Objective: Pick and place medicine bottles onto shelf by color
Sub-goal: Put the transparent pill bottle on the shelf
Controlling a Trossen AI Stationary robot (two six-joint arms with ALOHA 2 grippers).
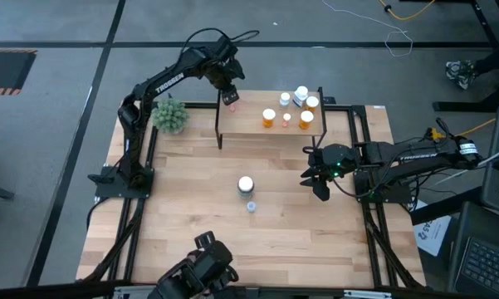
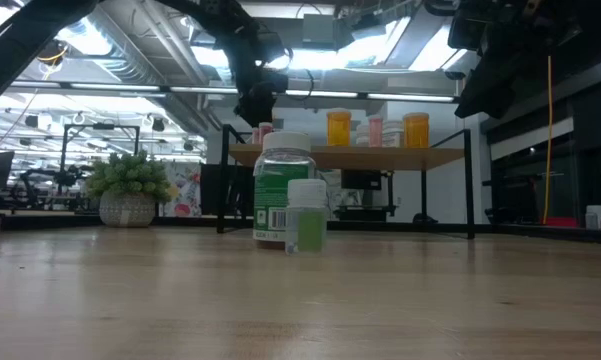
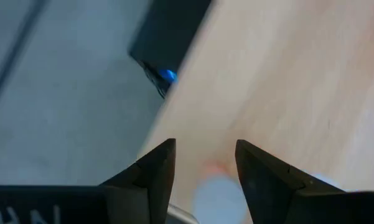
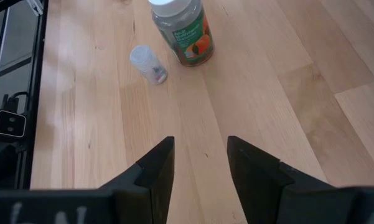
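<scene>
The shelf (image 1: 249, 126) stands at the table's far side. My left gripper (image 1: 230, 96) hovers over its left end, open, its fingers (image 3: 158, 171) straddling a pink-red bottle (image 2: 265, 133) that stands upright on the shelf top; I see no touch. Orange bottles (image 1: 269, 117), a pink one (image 1: 286, 120) and white ones (image 1: 300, 95) stand on the shelf's right half. A large green bottle (image 1: 246, 184) and a small green one (image 1: 251, 206) stand on the table's middle. My right gripper (image 1: 314, 173) is open, right of them, holding nothing.
A green plant ball (image 1: 171, 115) sits at the table's far left, next to the shelf's left legs (image 1: 218, 133). Bare wood lies between the shelf and the green bottles, and along the near edge. The shelf's middle-left top is bare.
</scene>
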